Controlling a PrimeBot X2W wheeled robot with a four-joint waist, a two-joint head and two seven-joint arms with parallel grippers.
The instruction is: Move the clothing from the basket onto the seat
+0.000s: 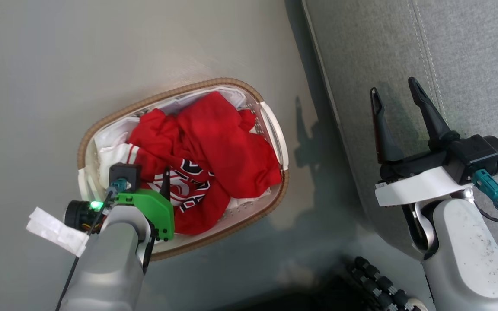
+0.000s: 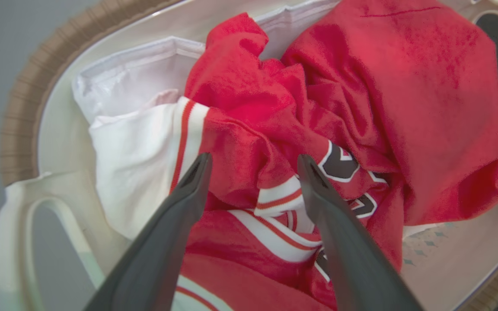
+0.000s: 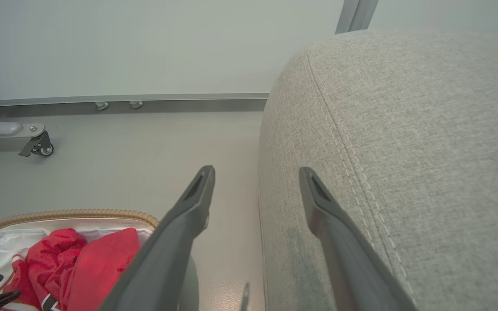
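1. Left gripper [image 2: 254, 159] is nearest. Its jaws are spread wide and empty, hanging low in the basket [image 2: 20, 116], one finger on each side of a raised fold of the jersey [image 2: 339, 164]. I cannot tell whether the tips touch the cloth.
2. Right gripper [image 1: 394, 86] hovers above the near edge of the seat [image 1: 448, 52]. Its jaws are also wide open and hold nothing.
3. The jersey lies crumpled in the basket's near half, with white sleeve, stripes and dark lettering showing.
4. The shirt [image 1: 227, 142], plain red, lies partly over the jersey and fills the far half. Both garments are wholly inside the basket.
5. A white liner [image 2: 136, 73] shows under them along the basket's wall.
6. The basket stands on the floor [image 1: 59, 65], near the seat but not touching it.
7. What shows of the seat has no garment on it.
8. Progress, as I judge it: nothing has been moved. The left arm looks set for a first grasp on the jersey. Both garments are yet to be lifted, carried over and laid down.
9. Count, near to far: two grippers, both open; two red garments, one jersey and one shirt; one liner; one basket; one seat.
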